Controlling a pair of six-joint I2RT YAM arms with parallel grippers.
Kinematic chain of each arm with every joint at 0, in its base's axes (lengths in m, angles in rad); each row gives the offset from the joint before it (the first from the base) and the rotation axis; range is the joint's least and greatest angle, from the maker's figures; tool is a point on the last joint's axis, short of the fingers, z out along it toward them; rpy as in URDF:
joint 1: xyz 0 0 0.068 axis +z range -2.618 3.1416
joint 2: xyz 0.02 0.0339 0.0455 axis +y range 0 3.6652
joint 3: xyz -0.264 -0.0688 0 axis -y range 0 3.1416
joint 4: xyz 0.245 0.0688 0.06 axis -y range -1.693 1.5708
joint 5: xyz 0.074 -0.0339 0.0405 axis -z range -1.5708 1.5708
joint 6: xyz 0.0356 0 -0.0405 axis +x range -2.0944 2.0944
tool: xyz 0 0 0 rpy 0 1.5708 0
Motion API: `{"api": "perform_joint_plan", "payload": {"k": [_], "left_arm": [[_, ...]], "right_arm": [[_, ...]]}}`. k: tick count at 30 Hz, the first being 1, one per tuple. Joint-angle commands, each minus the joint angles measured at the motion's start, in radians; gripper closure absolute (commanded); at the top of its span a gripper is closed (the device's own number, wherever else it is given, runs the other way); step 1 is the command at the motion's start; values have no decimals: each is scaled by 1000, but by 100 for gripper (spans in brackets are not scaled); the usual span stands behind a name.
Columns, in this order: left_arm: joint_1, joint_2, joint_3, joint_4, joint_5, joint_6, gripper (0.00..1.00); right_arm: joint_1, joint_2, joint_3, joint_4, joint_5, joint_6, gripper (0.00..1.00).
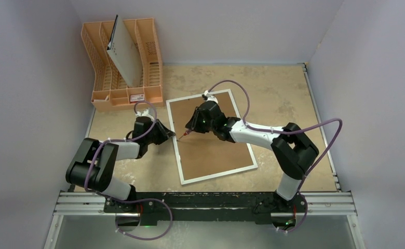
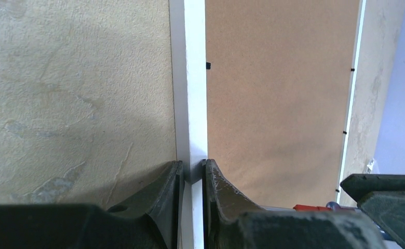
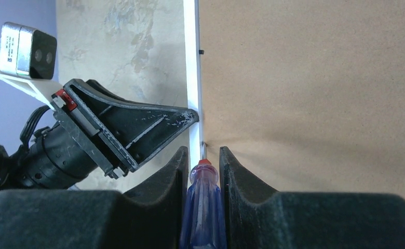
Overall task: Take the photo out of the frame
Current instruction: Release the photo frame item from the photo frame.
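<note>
The frame (image 1: 216, 150) lies face down in the middle of the table, brown fibreboard back up inside its narrow white border (image 2: 190, 78). The photo is hidden under that back. My left gripper (image 2: 192, 168) is shut on the frame's left border, one finger on the outside and one on the brown back. My right gripper (image 3: 204, 155) is shut on a screwdriver (image 3: 203, 202) with a clear blue handle and red collar. Its metal tip touches the seam between border and back, right beside the left gripper's fingers (image 3: 138, 124).
An orange plastic rack (image 1: 102, 83) stands at the back left with a grey-white board with small holes (image 1: 123, 54) leaning in it. Small black tabs (image 2: 207, 65) sit along the frame's inner edge. Walls close in on the left, back and right.
</note>
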Motion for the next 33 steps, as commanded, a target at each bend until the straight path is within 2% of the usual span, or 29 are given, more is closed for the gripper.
{"api": "perform_joint_plan", "payload": {"k": [1, 27, 33], "left_arm": [[-67, 23, -43, -46, 34, -45, 100], [-86, -2, -56, -39, 18, -57, 100], [-86, 0, -58, -38, 18, -55, 100]], "right_arm": [[113, 22, 77, -137, 31, 16, 100], [347, 252, 570, -438, 322, -138, 100], [365, 287, 628, -467, 360, -163, 100]]}}
